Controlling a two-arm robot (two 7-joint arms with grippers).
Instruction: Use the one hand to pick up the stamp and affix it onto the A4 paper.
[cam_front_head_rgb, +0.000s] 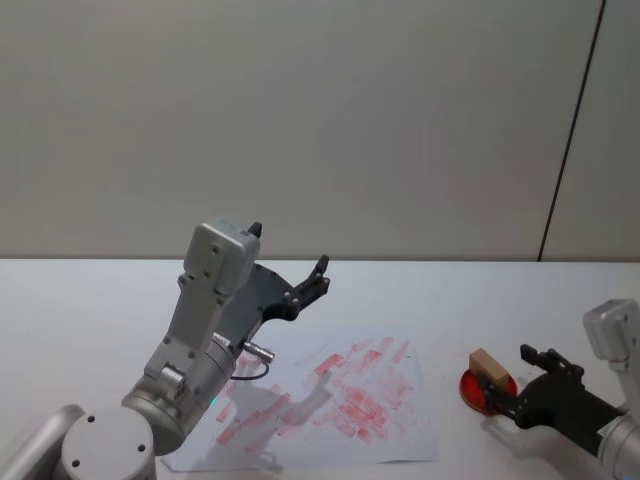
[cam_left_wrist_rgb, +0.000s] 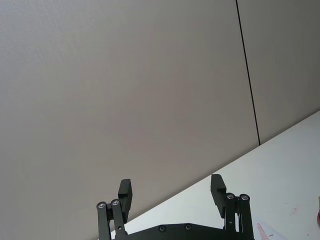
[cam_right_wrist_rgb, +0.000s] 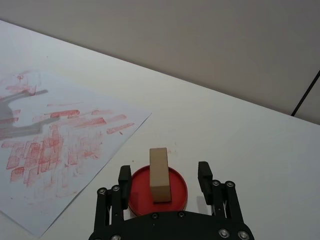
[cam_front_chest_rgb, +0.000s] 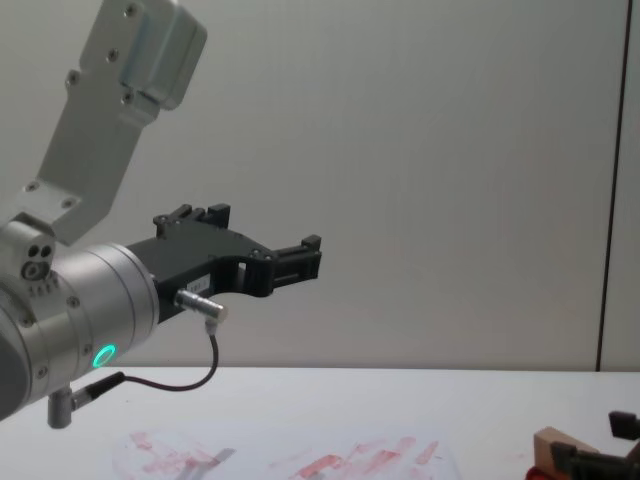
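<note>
No legible text, not even on the A4 paper (cam_front_head_rgb: 400, 440).

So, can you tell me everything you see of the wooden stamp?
The stamp is a small rectangular block of plain pale tan wood. It rests on a flat round red disc, on the white table just right of the A4 paper. The right end effector straddles it, fingers open, not touching.

The A4 paper (cam_front_head_rgb: 330, 400) lies flat on the surface (cam_front_head_rgb: 500, 290), near its middle. Just right of the paper sits a round pad (cam_front_head_rgb: 472, 392) with the stamp (cam_front_head_rgb: 489, 368) on top. The right gripper (cam_front_head_rgb: 507, 381) sets its jaws either side of the pad. The left gripper (cam_front_head_rgb: 288, 247) hangs above the paper's left part.
</note>
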